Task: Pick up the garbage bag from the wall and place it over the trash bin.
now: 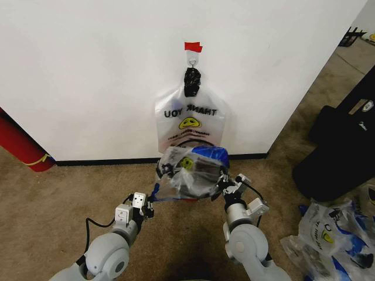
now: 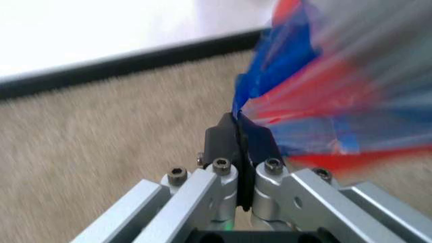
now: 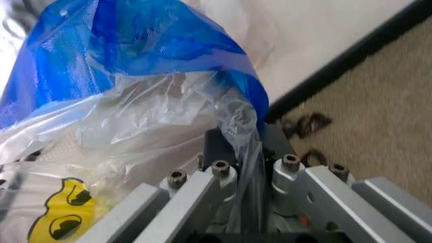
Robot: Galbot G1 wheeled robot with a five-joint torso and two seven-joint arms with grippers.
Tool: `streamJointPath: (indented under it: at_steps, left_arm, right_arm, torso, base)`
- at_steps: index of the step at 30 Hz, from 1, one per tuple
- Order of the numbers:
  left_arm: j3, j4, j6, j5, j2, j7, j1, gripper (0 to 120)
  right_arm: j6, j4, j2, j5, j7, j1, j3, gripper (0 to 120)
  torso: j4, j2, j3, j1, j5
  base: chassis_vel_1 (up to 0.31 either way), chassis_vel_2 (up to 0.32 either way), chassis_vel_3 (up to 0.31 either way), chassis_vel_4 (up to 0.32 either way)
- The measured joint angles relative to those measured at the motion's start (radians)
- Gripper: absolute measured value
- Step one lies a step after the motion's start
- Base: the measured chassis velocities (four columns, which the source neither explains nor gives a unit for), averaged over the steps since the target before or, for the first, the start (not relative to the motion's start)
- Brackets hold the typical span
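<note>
The left tool [image 1: 150, 206] and right tool [image 1: 225, 182] each clench an edge of the garbage bag [image 1: 190, 170], stretching it over the trash bin [image 1: 186, 198] near the wall [image 1: 105, 76].

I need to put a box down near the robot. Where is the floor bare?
Bare carpet lies left of the left gripper, up to the red cylinder. The right is crowded: black case, pile of bags. Both grippers hold the garbage bag.
</note>
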Motion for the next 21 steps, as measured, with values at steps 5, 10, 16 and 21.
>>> streamJointPath:
  at_steps: [5, 10, 16, 21]
  left_arm:
    - [-0.005, 0.051, -0.082, 0.126, -0.001, 0.04, -0.011, 0]
    - [-0.019, 0.079, -0.138, 0.215, 0.021, 0.093, -0.001, 0]
    - [-0.042, 0.092, -0.161, 0.289, 0.036, 0.171, 0.002, 18]
    - [-0.075, 0.093, -0.185, 0.369, 0.052, 0.263, 0.01, 36]
  right_arm:
    - [-0.062, 0.007, -0.008, 0.007, 0.008, -0.001, -0.001, 0]
    - [-0.062, -0.016, -0.011, -0.012, 0.004, 0.023, 0.006, 0]
    - [-0.019, -0.067, 0.0, -0.023, 0.001, 0.063, 0.022, 0]
    - [0.011, -0.101, 0.011, -0.022, 0.005, 0.082, 0.036, 0]
  torso:
    - [-0.0001, 0.0, 0.0, 0.0, 0.0]
    - [0.0, 0.0, 0.0, 0.0, 0.0001]
    - [0.0001, 0.0, 0.0, 0.0, -0.0002]
    - [0.0001, 0.0, 0.0, 0.0, -0.0002]
  base:
    - [0.0, 0.0, 0.0, 0.0]
    - [0.0, 0.0, 0.0, 0.0]
    - [0.0, 0.0, 0.0, 0.0]
    - [0.0, 0.0, 0.0, 0.0]
